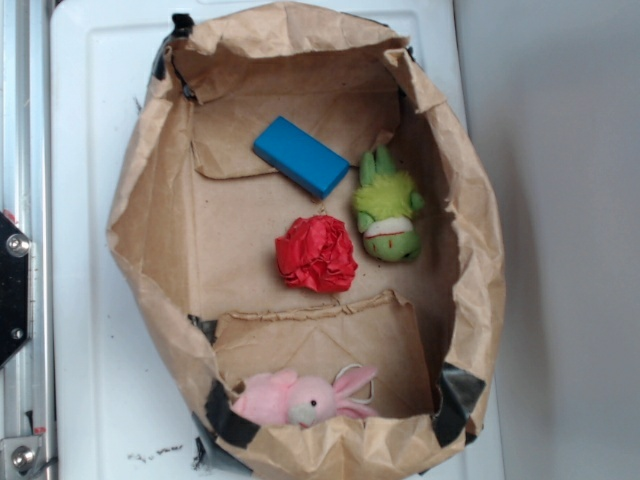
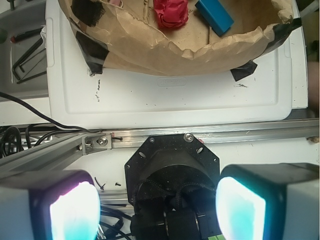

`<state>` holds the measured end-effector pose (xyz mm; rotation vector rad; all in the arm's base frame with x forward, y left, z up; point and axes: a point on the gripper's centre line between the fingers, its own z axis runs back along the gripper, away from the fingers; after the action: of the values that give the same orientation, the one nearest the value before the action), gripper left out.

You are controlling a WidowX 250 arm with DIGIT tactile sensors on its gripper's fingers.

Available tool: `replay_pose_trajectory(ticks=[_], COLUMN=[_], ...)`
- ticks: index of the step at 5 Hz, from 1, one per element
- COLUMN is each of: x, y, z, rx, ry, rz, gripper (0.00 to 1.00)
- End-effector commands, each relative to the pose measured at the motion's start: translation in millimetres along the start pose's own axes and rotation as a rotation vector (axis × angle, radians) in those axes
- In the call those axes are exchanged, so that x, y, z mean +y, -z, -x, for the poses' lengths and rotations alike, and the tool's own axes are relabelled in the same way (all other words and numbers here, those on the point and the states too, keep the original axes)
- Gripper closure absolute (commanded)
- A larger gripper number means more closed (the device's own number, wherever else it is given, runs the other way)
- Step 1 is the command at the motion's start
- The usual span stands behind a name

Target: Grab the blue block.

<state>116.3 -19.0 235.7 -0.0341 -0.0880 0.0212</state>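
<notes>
In paper tray (image 1: 150, 200), blue block (image 1: 301, 156) beside green plush (image 1: 388, 208).

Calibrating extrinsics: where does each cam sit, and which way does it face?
Exterior: overhead, looking straight down into the paper bag on the white tray; no arm or gripper in view.
Wrist: on the arm, behind the gripper, pads wide apart, looking across the robot base and rail towards the bag's near edge.
Shared: bag, tray, blue block, red ball.

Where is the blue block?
In the exterior view, the blue block lies inside the paper bag, toward its far end, above the red ball and left of the green toy.
</notes>
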Motion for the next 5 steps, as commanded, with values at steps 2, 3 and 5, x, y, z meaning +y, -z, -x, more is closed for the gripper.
replay_pose_trajectory(ticks=[2, 3, 5], x=[-3.0, 7.8, 41.2], y=[40.4, 71.0, 49.2], z=[-46.1, -76.9, -102.3], rx=[-0.140, -0.089, -0.065], ry=[0.124, 0.157, 0.335], rz=[-0.061, -0.067, -0.034], gripper=[0.00, 0.00, 0.00])
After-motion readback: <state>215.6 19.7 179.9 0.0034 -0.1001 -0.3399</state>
